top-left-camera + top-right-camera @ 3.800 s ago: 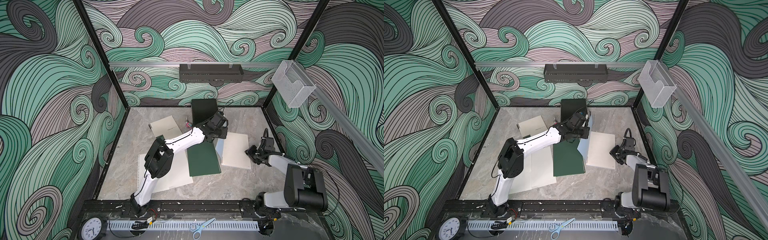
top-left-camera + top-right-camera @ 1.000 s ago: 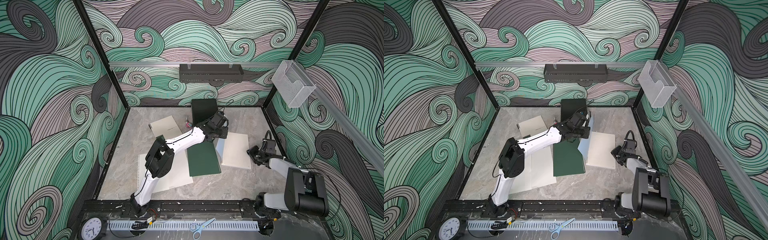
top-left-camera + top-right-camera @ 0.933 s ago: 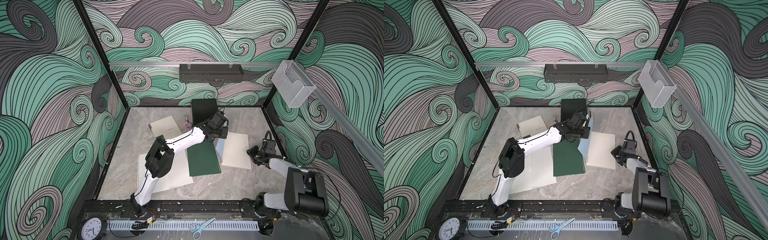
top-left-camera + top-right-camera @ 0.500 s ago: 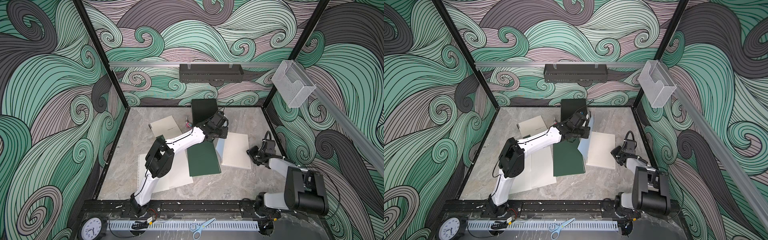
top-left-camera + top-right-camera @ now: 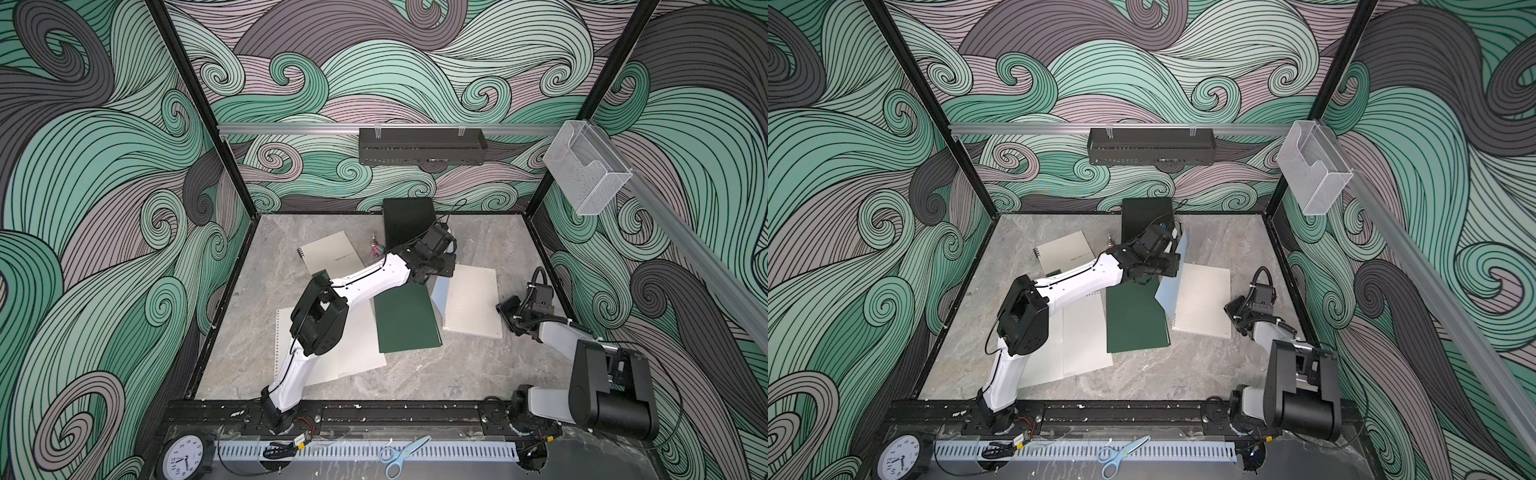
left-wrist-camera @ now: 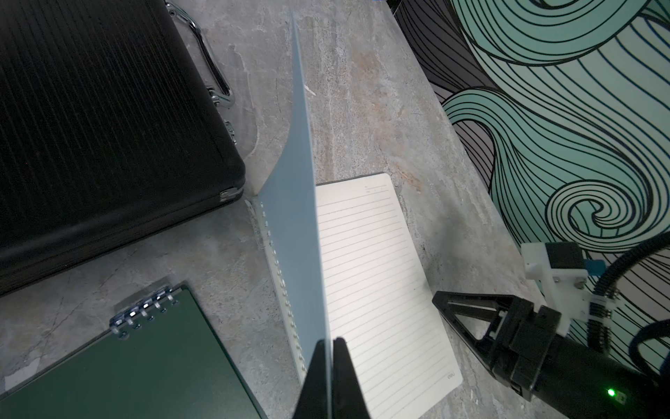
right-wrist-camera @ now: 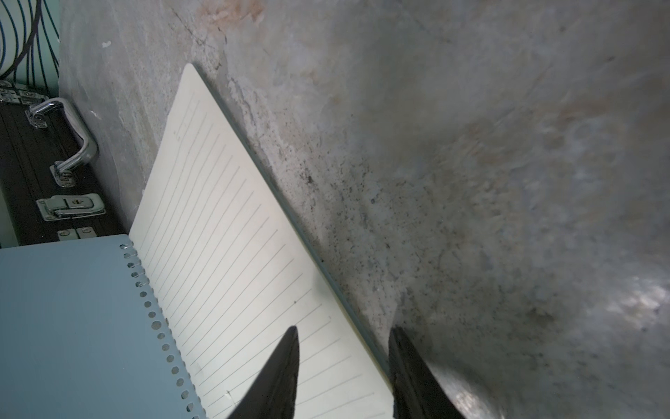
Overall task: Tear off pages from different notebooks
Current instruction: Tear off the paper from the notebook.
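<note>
The light blue notebook lies open at the right of the table, its lined page (image 5: 471, 303) (image 6: 373, 275) (image 7: 232, 254) facing up. My left gripper (image 6: 330, 341) (image 5: 440, 270) is shut on its light blue cover (image 6: 301, 217) (image 5: 1169, 299), which stands upright from the spiral. My right gripper (image 7: 342, 328) (image 5: 509, 313) is open, one finger over the page's outer edge and the other over bare table. A closed dark green notebook (image 5: 405, 318) (image 6: 127, 362) lies in the middle, the beige notebook (image 5: 330, 255) at the back left. Loose pages (image 5: 353, 353) lie under the left arm.
A black hard case (image 5: 407, 220) (image 6: 90, 109) lies at the back wall, close to the raised cover. A small pink object (image 5: 376, 249) sits beside it. Scissors (image 5: 401, 455) and a clock (image 5: 185, 459) lie outside the front rail.
Over the last second only my right arm moves, slightly. Compared with the oldest frames, my right arm has shifted slightly and its gripper sits a little farther to the right.
</note>
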`<state>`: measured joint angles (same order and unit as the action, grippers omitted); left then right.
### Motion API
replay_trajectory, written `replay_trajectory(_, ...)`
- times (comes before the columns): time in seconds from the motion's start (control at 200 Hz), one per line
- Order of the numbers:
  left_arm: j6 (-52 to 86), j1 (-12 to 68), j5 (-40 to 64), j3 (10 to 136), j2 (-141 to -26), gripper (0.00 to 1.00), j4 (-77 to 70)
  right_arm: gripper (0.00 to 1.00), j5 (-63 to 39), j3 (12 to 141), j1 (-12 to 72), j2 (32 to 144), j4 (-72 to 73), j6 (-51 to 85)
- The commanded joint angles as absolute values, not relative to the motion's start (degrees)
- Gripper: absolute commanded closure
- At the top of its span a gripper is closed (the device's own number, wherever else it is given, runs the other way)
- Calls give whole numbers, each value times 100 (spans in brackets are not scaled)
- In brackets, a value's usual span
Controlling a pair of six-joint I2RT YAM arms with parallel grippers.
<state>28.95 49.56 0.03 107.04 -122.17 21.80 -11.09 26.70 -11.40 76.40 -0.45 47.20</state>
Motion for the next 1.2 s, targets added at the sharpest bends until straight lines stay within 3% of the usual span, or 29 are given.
replay_trajectory(0.0,2867,4931,51,10863,-12389,100,2254,61,-1214,2653,-1151,7629,0,4742)
replay_trajectory(0.16,2872,4931,54,10862,-12395,100,2254,68,-1283,2667,-1145,7618,-21,4676)
replay_trajectory(0.445,2863,4931,62,10861,-12384,100,2259,71,-1318,2713,-1147,7439,-190,4636)
replay_trajectory(1.196,2867,4930,98,10904,-12450,100,2278,73,-1457,2663,-905,7569,-25,4641)
